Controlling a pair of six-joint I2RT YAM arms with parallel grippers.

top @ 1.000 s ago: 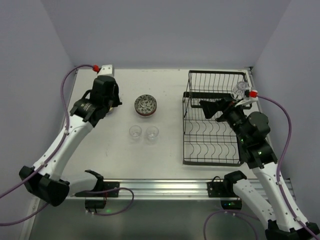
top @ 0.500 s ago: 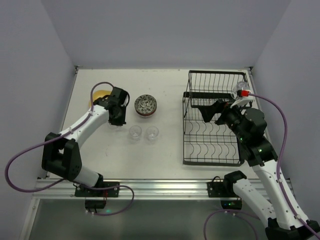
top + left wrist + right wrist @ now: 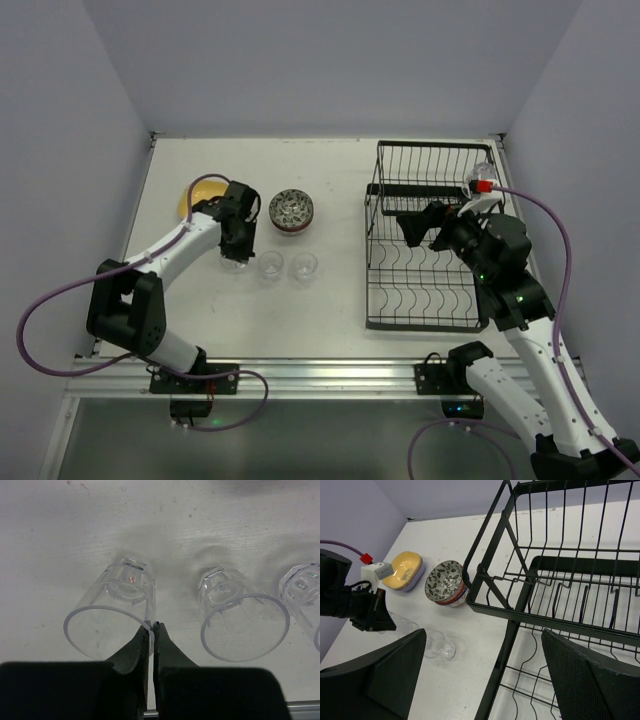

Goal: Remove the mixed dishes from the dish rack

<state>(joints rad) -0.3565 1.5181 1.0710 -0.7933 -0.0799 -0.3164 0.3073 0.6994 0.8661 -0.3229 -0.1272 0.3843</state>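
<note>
The dish rack (image 3: 425, 265) stands on the right half of the table (image 3: 330, 180), close to the right edge. On its raised far shelf, at the far right corner, a clear glass (image 3: 481, 178) shows, partly behind the right arm's cable plug. The right gripper (image 3: 413, 224) hangs over the rack's left side just in front of that shelf, its jaws spread wide with nothing between them.

The other dishes are on the table's left half. A row of three glasses runs parallel to the near edge. The left gripper (image 3: 152, 636) is clenched on the right rim of the leftmost glass (image 3: 112, 607), its fingers pinching the wall. That glass is upright, mouth up; whether its base touches the table cannot be told. The middle glass (image 3: 240, 617) stands just beside it, and the third glass (image 3: 305, 587) is close to that one, toward the rack.

Behind the row, toward the far edge, sits a patterned bowl (image 3: 445, 581); the right wrist view shows a striped side beneath it. Near the far left corner, a yellow plate (image 3: 405, 568) lies on a lavender plate (image 3: 418, 575). In the overhead view the left arm crosses in front of the plates and hides part of them.
</note>
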